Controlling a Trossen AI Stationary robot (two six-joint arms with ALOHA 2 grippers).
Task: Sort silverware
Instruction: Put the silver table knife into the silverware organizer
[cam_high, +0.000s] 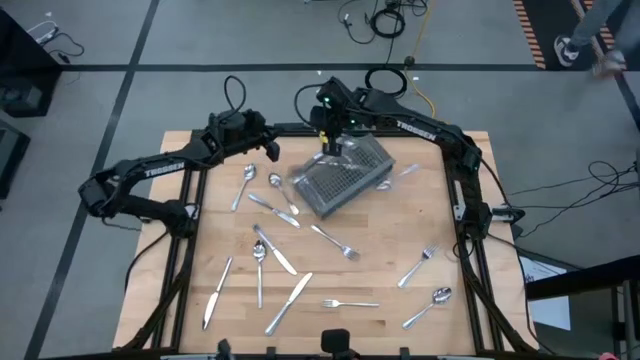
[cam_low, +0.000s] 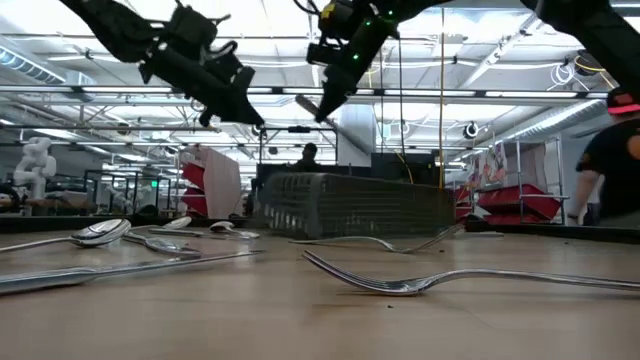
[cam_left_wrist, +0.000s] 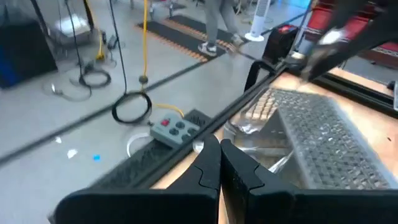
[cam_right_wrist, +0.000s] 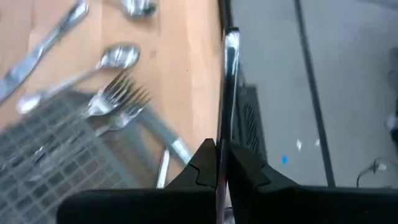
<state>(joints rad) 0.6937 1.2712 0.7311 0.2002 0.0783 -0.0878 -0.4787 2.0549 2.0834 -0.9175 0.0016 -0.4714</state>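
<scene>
Right hand (cam_high: 331, 141) was clamped on a slim knife (cam_right_wrist: 229, 93), its two fingers pressed together on the flat metal while the piece stuck forward past them, and it hung above the far end of the wire basket (cam_high: 345, 178) near the far edge of the wooden tabletop (cam_high: 420, 230). That arm reached in from the right side, bent at the elbow, with its wrist turned down so the knife pointed steeply toward the basket. Judging by this, the step in hand was carrying one piece to the basket; the next move would call for lowering it over the right part of the basket and letting go so that it dropped inside and did not catch on the rim. Two forks (cam_right_wrist: 118, 102) already lay in the basket, tines toward its edge. Left hand (cam_high: 270, 148) was pinched together and empty, raised above the far left of the tabletop, its arm folded back along the left side, waiting. Most of the silverware (cam_high: 290, 255) was still spread loose over the tabletop: knives and spoons toward the near left, a fork (cam_high: 350, 303) near the front edge, and a fork and a spoon (cam_high: 430, 305) toward the near right, so the sorting looked to be at an early stage.
</scene>
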